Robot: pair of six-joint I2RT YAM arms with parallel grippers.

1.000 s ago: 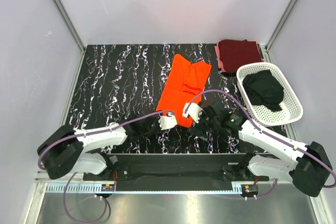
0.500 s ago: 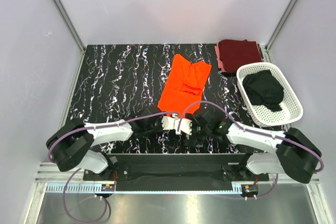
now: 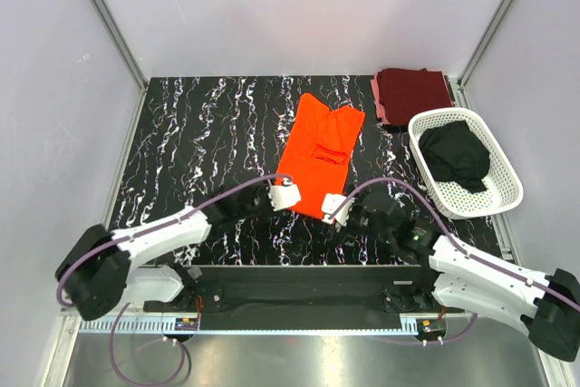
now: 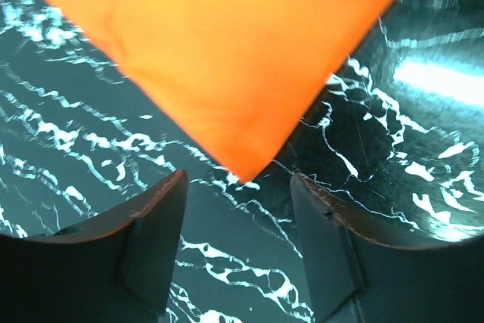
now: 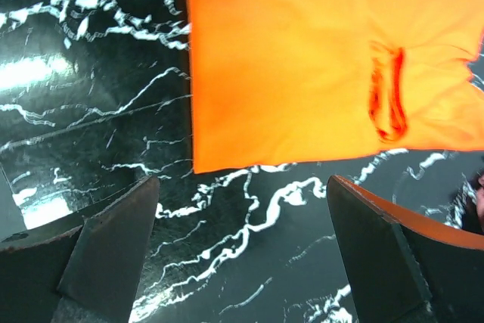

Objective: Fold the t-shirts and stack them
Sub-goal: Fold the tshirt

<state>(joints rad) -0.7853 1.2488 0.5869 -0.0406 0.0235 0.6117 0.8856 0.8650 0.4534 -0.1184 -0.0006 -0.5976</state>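
The orange t-shirt (image 3: 317,153) lies flat, folded lengthwise, in the middle of the black marbled table. My left gripper (image 3: 283,197) is open and empty just off the shirt's near left corner, which shows in the left wrist view (image 4: 227,73). My right gripper (image 3: 333,208) is open and empty just off the near right corner; the shirt shows in the right wrist view (image 5: 302,66). The maroon t-shirt (image 3: 413,92) lies folded at the back right. The black t-shirt (image 3: 456,155) sits crumpled in the white basket (image 3: 507,189).
The basket stands at the right edge of the table (image 3: 199,151). Grey walls close in the left, back and right sides. Purple cables loop over both arms.
Both grippers drew back toward the near edge below the shirt, then came forward again to its near corners. The right arm's elbow swung out to the right. The shirts have not moved.
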